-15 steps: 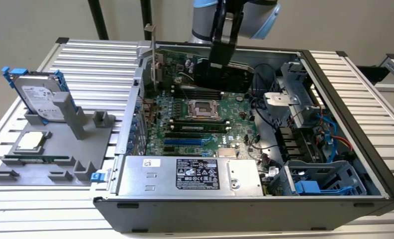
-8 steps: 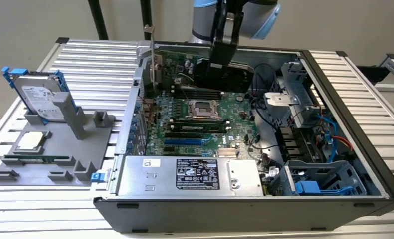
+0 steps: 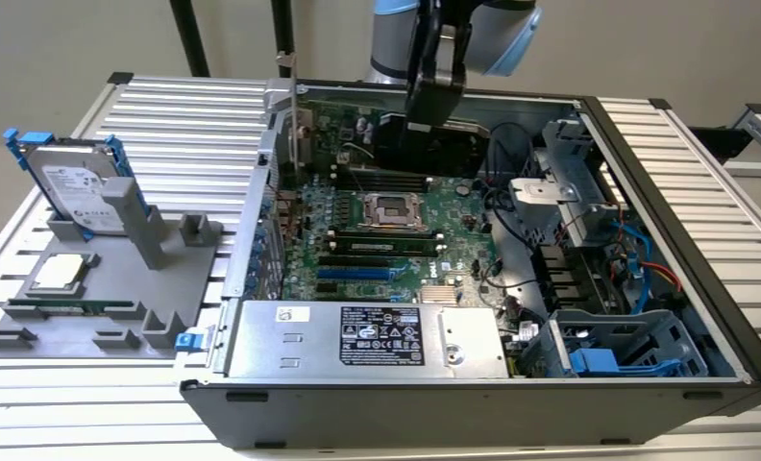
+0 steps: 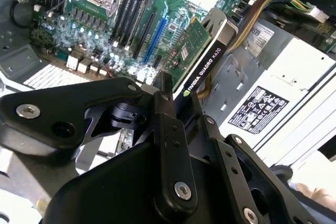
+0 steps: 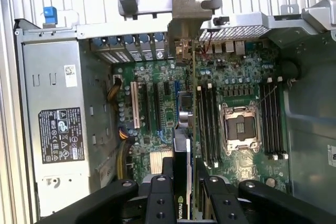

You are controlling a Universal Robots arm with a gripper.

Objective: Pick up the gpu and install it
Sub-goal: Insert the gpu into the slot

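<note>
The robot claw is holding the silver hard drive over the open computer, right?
No. The gripper holds the gpu over the open computer, as the second wrist view shows. The hard drive stands outside it, at the exterior view's left.

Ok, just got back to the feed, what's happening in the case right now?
The arm's tool is clamped on the gpu, holding it edge-down inside the open computer case, over the motherboard. Whether it sits in a slot yet is unclear. The hard drive stands on the gray fixture outside.
</note>
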